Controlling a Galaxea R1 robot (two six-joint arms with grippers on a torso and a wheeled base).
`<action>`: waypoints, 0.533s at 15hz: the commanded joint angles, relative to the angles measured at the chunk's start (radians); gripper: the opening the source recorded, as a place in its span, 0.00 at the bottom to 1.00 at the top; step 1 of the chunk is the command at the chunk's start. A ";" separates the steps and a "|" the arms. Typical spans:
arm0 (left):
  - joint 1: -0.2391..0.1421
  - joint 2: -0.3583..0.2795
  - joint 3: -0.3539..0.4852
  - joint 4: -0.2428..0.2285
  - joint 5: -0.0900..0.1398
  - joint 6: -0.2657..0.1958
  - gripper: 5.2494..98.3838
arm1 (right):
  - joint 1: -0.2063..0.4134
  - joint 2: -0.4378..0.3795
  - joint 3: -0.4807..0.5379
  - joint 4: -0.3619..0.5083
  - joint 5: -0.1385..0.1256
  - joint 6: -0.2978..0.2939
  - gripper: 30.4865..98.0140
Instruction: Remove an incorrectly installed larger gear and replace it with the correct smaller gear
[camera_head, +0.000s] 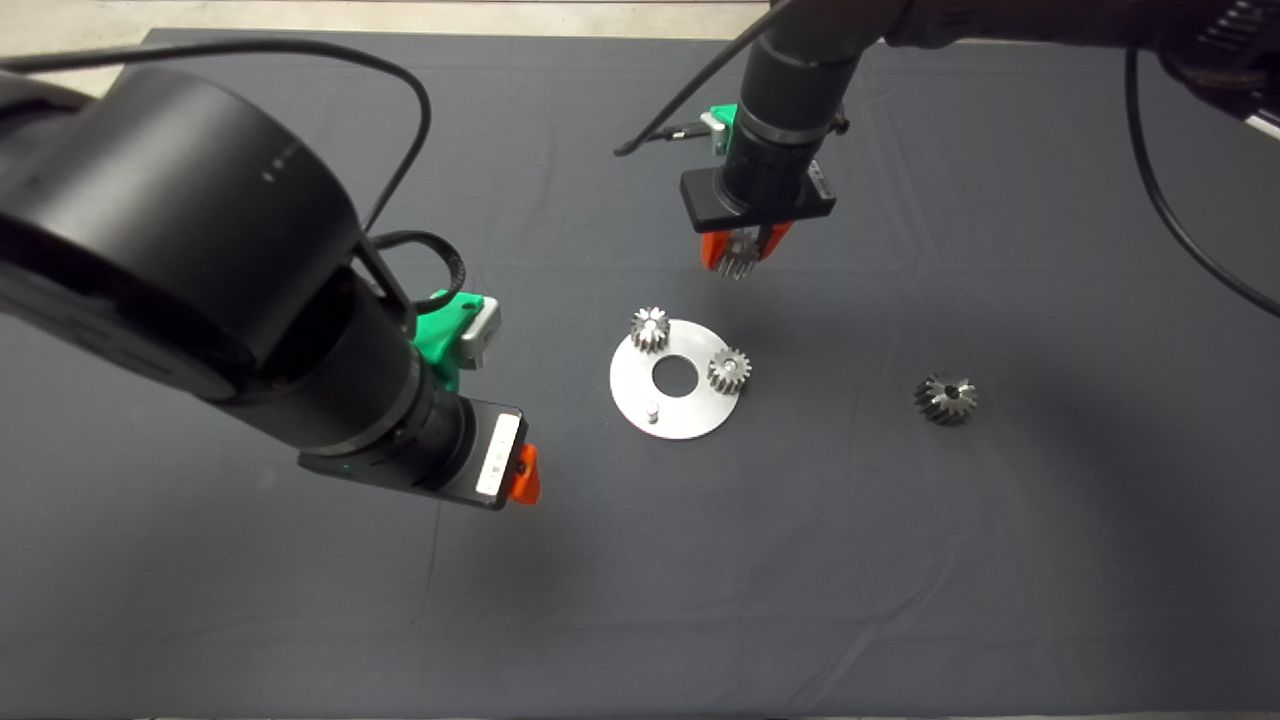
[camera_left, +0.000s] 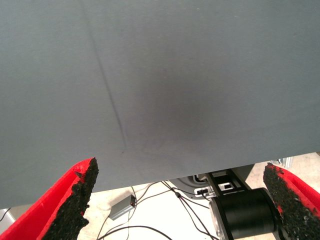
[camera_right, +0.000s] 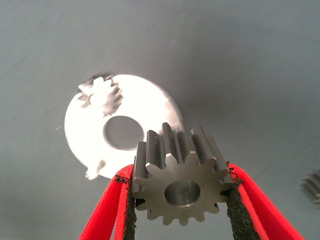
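Observation:
My right gripper (camera_head: 741, 256) is shut on a smaller gear (camera_head: 738, 258), held above the mat just behind the round silver plate (camera_head: 690, 418). In the right wrist view the gear (camera_right: 182, 192) sits between the red fingers (camera_right: 107, 212), above the plate (camera_right: 80, 135). Two more smaller gears (camera_head: 650, 328) (camera_head: 730, 370) stand on the plate, and one short peg (camera_head: 652, 410) is bare. The larger gear (camera_head: 945, 398) lies on the mat to the plate's right, apart from it. My left gripper (camera_head: 520, 478) hovers left of the plate, open and empty (camera_left: 180, 170).
The dark mat (camera_head: 900, 560) covers the table. The left wrist view shows the mat's edge (camera_left: 210, 167) with the floor, cables and a robot base below it. The larger gear just shows at the border of the right wrist view (camera_right: 312, 186).

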 joint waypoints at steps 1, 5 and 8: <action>-0.017 -0.007 0.001 0.005 0.096 -0.001 0.85 | -0.003 0.051 0.013 0.025 -0.043 0.008 0.12; -0.017 -0.005 -0.005 0.006 0.096 -0.001 0.85 | -0.034 0.085 0.047 0.025 -0.041 0.032 0.12; -0.018 -0.007 -0.003 0.006 0.096 -0.001 0.85 | -0.049 0.087 0.067 0.024 -0.041 0.054 0.12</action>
